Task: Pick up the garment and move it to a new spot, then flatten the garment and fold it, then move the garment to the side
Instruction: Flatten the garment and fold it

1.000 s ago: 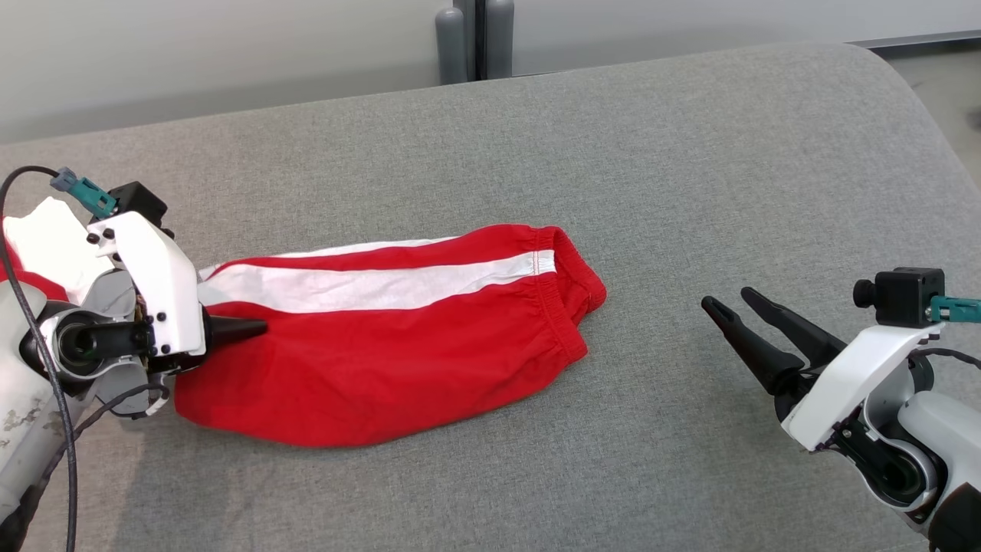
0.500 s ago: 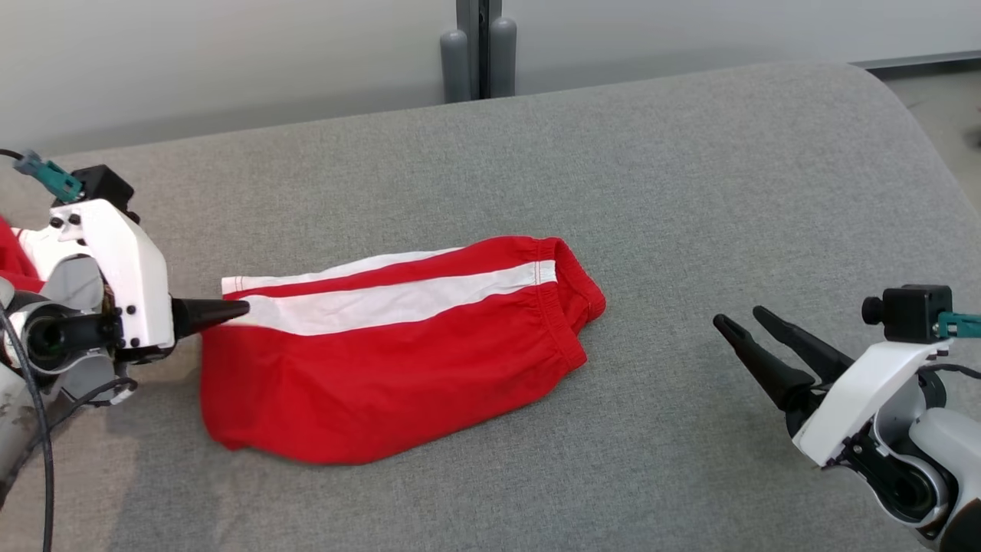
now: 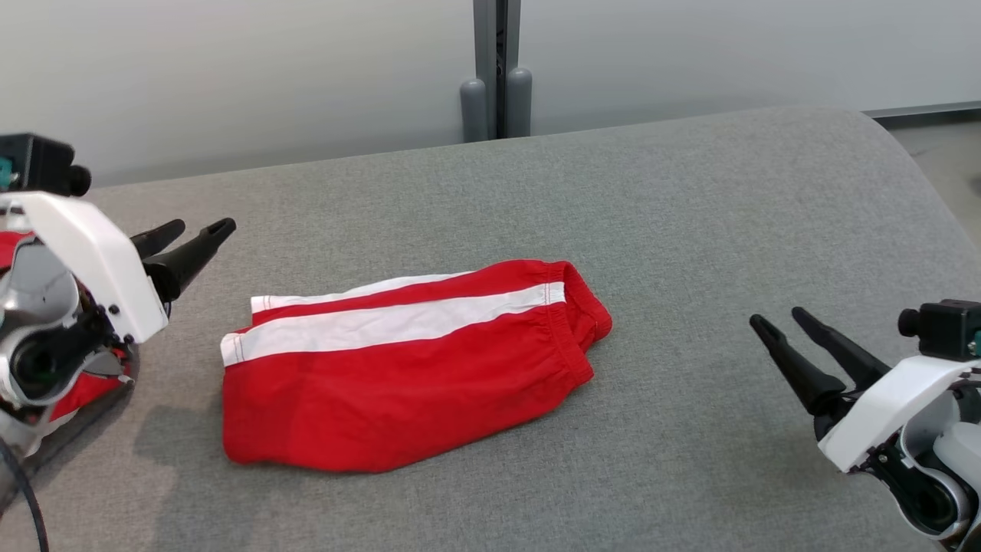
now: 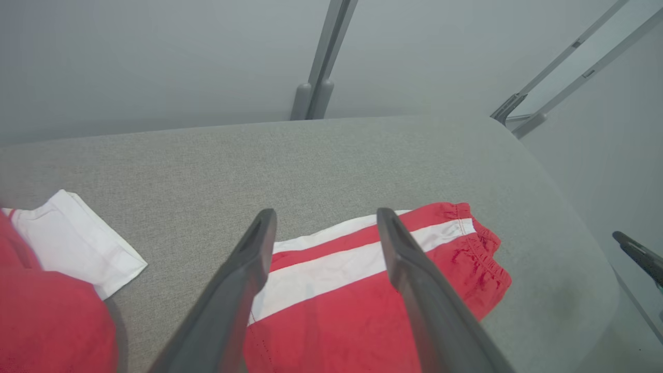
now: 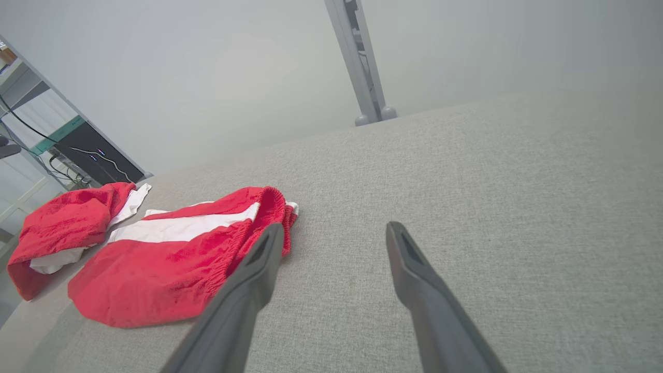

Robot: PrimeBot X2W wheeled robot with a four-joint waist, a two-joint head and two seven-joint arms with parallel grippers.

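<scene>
Left gripper released garment — grey fabric surface, pale wall.

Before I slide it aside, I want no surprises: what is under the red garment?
The red garment lies flat on the grey padded surface, which shows all round it. Whatever is directly beneath the cloth is covered.

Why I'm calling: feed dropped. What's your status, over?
Left gripper open, empty. Right gripper open, empty. Red shorts lie flat on grey cushion. Second red garment by left gripper.
</scene>
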